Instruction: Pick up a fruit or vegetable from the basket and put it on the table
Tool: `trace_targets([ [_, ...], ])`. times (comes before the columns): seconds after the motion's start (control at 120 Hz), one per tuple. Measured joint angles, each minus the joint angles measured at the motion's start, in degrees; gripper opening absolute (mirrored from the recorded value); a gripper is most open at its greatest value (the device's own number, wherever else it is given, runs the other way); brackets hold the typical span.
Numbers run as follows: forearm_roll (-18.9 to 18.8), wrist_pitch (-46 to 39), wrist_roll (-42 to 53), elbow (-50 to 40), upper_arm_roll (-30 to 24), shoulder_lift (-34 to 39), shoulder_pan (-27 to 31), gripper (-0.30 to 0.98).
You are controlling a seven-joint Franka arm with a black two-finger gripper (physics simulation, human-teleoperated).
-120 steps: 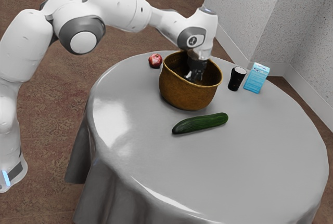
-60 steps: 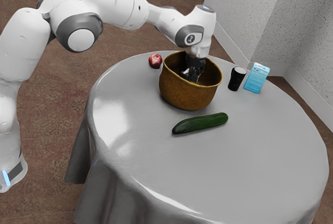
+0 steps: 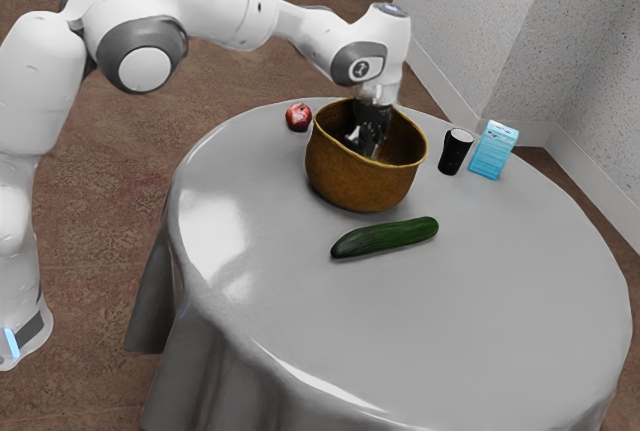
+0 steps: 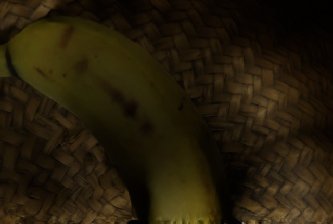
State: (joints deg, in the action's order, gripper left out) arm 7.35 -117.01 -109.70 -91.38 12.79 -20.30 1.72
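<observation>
Down inside the basket point(image 3: 358, 179), between its brown walls, the black gripper point(image 3: 366, 143) points downward on the end of the white arm point(image 3: 215, 1), which comes across from the exterior view's left. Whether the gripper is released, clenched or grasping something, I cannot tell. The banana point(image 4: 119, 83) is in the basket, right by the hand: the wrist view looks closely at its curved yellow-green body, dotted and streaked with brown, against the woven straw. One end, with a short stem, reaches away from the hand, while the thick body runs in close under it. Much of the weave around it lies in deep shadow. The basket stands upright on the round table point(image 3: 480, 281), which is draped in a shiny grey cloth. On the cloth, nearer the camera than the basket, a dark green cucumber point(image 3: 385, 237) lies on its side, apart from it. A red apple point(image 3: 298, 117) sits near the basket, toward the exterior view's left, close to the table's far edge. Toward the exterior view's right are a black cup point(image 3: 454, 155) with a pale top and, just beside it, a light blue carton point(image 3: 493, 153), both upright
</observation>
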Motion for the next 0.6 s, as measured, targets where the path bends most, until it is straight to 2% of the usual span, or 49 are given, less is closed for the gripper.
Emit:
trace_targets([
  [0.167, -1.24, -0.84, -0.47, -1.13, 0.02, 1.01, -0.22, 0.07],
  [0.25, -1.38, -1.13, -0.68, -1.18, -0.02, 0.6, -0.3, 0.24],
  [0.375, -1.24, -1.49, -0.95, -1.26, -0.04, 0.07, -0.27, 0.33],
  [0.508, 0.51, -2.31, -1.17, -2.45, 0.0, -0.31, 0.09, 0.21],
  [0.6, 1.43, -2.91, -1.26, -2.79, 0.04, -0.18, 0.03, 0.19],
])
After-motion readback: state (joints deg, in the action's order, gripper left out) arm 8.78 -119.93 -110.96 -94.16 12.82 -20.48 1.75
